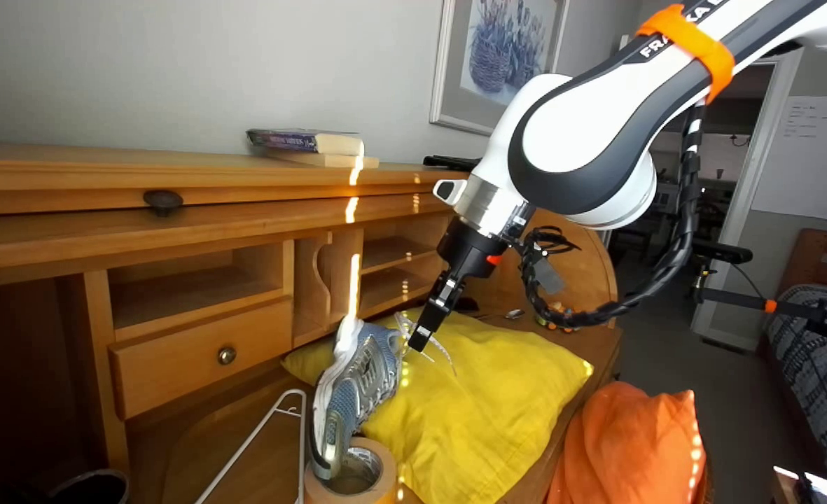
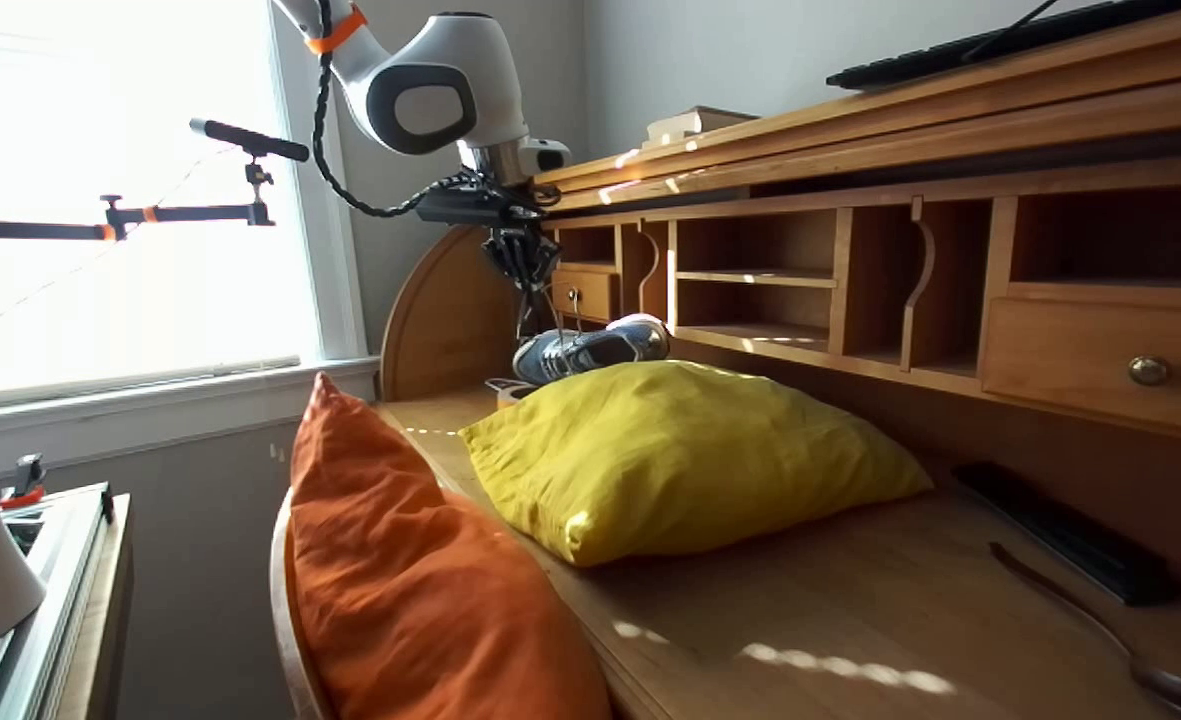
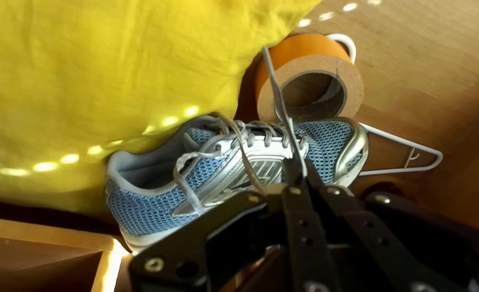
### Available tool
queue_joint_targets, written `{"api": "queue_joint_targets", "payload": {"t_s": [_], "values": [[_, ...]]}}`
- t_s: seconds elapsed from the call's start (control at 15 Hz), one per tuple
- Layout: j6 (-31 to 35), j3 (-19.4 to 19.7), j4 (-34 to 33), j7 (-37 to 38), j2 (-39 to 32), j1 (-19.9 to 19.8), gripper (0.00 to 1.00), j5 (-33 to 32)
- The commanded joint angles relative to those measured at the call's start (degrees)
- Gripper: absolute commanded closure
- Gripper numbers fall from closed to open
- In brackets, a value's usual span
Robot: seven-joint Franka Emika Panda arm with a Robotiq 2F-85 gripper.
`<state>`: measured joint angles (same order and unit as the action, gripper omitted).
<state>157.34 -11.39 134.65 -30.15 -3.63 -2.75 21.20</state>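
Squeezed tight, the black gripper has its two fingers right together with no gap I can see, and a thin shoelace looks pinched between the tips. It belongs to a blue and silver shoe in the middle of the wrist view, with its toe just below a roll of tape. In an exterior view the shoe is in the low middle of the frame, tipped over with its toe down.

I think the step in hand is holding the shoe by its shoelace. I can't tell if the shoe hangs or leans on something. The next move seems to call for tight fingers and a slow, gentle pull, because a shoelace is thin and could slip out.

Now to count. I see one gripper, one shoe, one roll of tape, and one white hanger at the right of the wrist view. Pillows make two: a yellow pillow in the upper left of the wrist view, and an orange pillow at the lower right of an exterior view. Two books are stacked on the wooden desk.
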Motion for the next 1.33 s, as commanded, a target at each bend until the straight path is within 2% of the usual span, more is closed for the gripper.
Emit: {"api": "queue_joint_targets", "payload": {"t_s": [0.0,0.73,1.27], "values": [[-0.14,1.53,-0.29,-2.00,1.11,2.05,0.99,0.77],[-0.32,1.95,-3.39,-4.02,1.26,4.56,0.99,-1.13],[-0.81,2.01,-5.25,-10.65,3.08,5.39,0.99,0.51]]}}
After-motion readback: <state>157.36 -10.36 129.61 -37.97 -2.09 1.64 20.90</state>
